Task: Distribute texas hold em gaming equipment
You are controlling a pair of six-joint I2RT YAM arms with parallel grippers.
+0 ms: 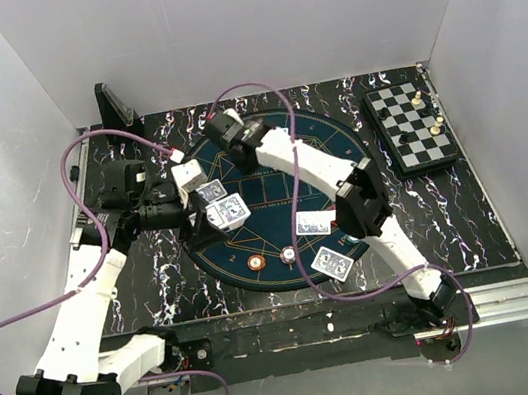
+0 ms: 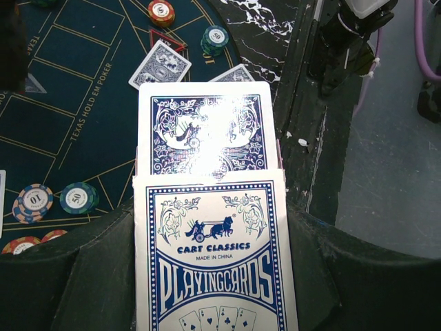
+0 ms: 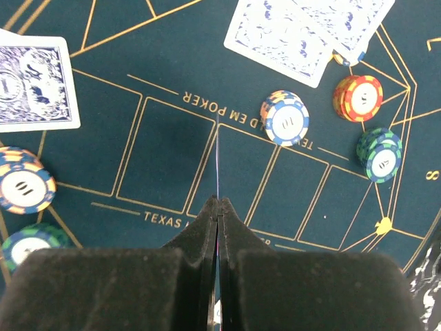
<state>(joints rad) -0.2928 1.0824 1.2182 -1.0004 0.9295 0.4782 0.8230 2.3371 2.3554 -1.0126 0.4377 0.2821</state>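
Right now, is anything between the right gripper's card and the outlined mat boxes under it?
Nothing visible. The right gripper pinches the card edge-on over bare boxes; the nearest chip stack sits off to the side.

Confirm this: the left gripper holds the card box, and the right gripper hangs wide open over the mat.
Not open: the right gripper is shut over the mat, pinching what looks like a card edge-on, per the right wrist view. The left gripper does hold the card box.
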